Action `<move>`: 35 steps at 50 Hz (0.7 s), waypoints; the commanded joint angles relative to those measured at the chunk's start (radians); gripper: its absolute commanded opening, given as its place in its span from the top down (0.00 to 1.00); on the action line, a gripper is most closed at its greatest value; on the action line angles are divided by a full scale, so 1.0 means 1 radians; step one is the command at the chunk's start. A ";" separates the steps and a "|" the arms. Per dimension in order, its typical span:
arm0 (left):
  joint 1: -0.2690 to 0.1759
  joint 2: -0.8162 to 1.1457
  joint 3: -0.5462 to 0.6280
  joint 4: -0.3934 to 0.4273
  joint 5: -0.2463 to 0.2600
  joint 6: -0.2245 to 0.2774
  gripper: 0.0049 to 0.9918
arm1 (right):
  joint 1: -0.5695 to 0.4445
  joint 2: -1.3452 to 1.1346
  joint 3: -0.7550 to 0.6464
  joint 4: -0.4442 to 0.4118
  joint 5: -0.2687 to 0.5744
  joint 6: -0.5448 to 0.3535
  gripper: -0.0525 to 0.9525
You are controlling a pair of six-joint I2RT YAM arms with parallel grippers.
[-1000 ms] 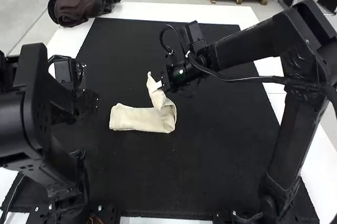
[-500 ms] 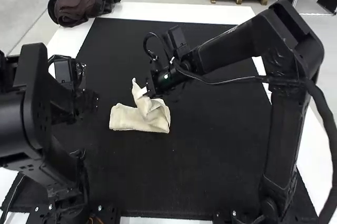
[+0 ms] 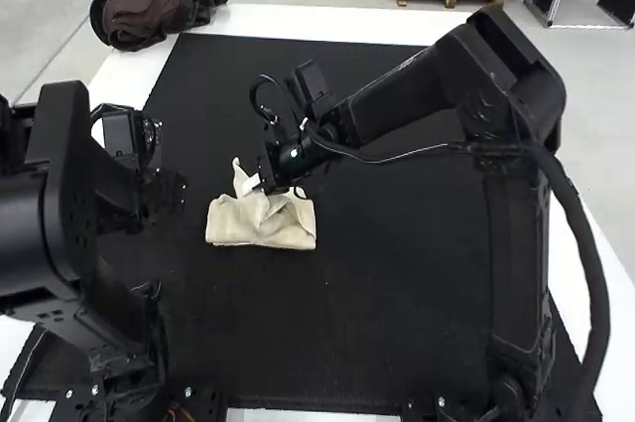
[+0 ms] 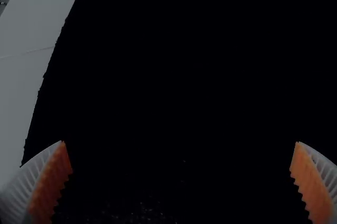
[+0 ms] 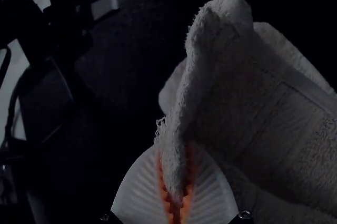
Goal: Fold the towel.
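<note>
Getting there: right gripper (image 5: 177,153), clamped on the towel's (image 3: 230,224) raised end, is now farther left over the rest, left of centre on the mat (image 3: 397,303). Fold's probably nearly down. Left gripper (image 4: 180,142) is wide open.

Two black arms, having white fingers with orange pads.
The left arm (image 3: 60,233) is black and a little glossy, its shell is thick with rounded corners, and small silver screws (image 3: 189,392) are at its base. The right arm (image 3: 397,104) is also black, with long, squarish links; one thick black hose (image 3: 585,283) goes along it, and one thinner cable (image 3: 407,156) with a pale line runs to the wrist, where a small green glow (image 3: 290,155) is seen. Both left fingers (image 4: 16,197) and right fingers (image 5: 138,187) are white and ribbed; their orange pads (image 4: 50,187) are toothed.
</note>
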 commanded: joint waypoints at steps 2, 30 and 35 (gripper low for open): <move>0.011 -0.013 0.036 0.002 0.012 -0.021 0.02 | 0.020 0.019 0.057 0.009 -0.005 0.007 0.97; 0.011 -0.029 0.034 -0.012 0.012 -0.030 0.02 | 0.018 0.071 0.118 0.035 -0.019 0.053 0.47; 0.011 -0.036 0.034 -0.012 0.010 -0.031 0.02 | 0.017 0.064 0.124 0.034 -0.025 0.056 0.19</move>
